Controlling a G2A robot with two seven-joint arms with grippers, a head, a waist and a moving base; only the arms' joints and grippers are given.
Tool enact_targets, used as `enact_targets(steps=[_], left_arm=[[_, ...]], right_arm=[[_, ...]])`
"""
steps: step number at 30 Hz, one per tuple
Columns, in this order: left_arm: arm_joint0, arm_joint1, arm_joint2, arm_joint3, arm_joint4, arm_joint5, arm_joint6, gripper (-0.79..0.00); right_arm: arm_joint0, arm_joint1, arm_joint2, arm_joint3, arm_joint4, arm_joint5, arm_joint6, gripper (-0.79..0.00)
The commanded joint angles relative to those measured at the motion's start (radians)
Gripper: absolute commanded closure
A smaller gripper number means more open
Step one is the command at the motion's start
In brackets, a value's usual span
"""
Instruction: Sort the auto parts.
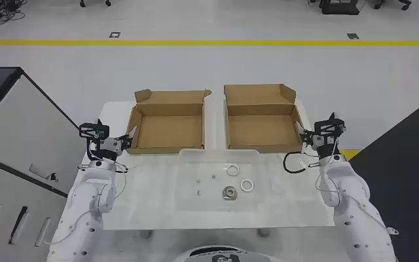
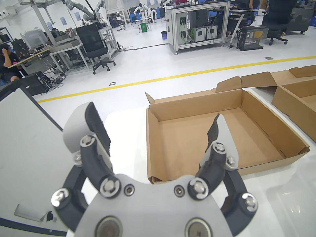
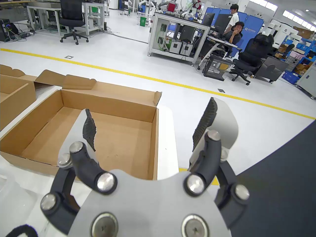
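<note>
Parts lie in the shallow clear plastic tray [image 1: 190, 156] mid-surface: two white plastic rings [image 1: 231, 169], one round grey metal bearing-like part [image 1: 230, 192], three tiny fasteners [image 1: 198, 179] (too small to type). Behind the tray are two open brown cardboard boxes [image 1: 167, 131], both empty. Left gripper [image 2: 154, 110] and right gripper [image 3: 149, 104] hang by the outer box corners, fingers apart, holding nothing. Suggest starting with a ring: pinch across its rim, one part type per box.

The left box [image 1: 171, 131] and right box [image 1: 262, 128] stood open-topped along the far side of the table [image 1: 294, 203] with only a narrow gap between them, their walls barring low sideways approaches, while the rim of the shallow tray [image 1: 190, 152] fenced in the small parts [image 1: 229, 192] just nearer.
</note>
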Motion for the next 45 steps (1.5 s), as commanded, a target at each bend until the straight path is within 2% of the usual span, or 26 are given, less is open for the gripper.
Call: enact_targets(steps=[1, 13, 18, 24, 29, 35, 45], left_arm=[[0.000, 0.000, 0.000, 0.000, 0.000, 0.000, 0.000, -0.784], [0.000, 0.000, 0.000, 0.000, 0.000, 0.000, 0.000, -0.785], [0.000, 0.000, 0.000, 0.000, 0.000, 0.000, 0.000, -0.785], [0.000, 0.000, 0.000, 0.000, 0.000, 0.000, 0.000, -0.785], [0.000, 0.000, 0.000, 0.000, 0.000, 0.000, 0.000, -0.785], [0.000, 0.000, 0.000, 0.000, 0.000, 0.000, 0.000, -0.785], [0.000, 0.000, 0.000, 0.000, 0.000, 0.000, 0.000, -0.785]], right_arm=[[0.000, 0.000, 0.000, 0.000, 0.000, 0.000, 0.000, -0.785], [0.005, 0.001, 0.014, -0.015, 0.010, -0.016, 0.001, -0.785], [0.003, 0.015, 0.079, -0.105, 0.007, -0.184, 0.065, -0.785], [0.016, 0.036, 0.168, -0.225, 0.076, -0.451, 0.227, -0.785], [0.068, 0.053, 0.182, -0.288, 0.180, -0.650, 0.400, -0.785], [0.166, 0.071, 0.121, -0.305, 0.288, -0.782, 0.600, -0.785], [0.344, 0.093, -0.040, -0.306, 0.477, -0.821, 0.893, -0.785]])
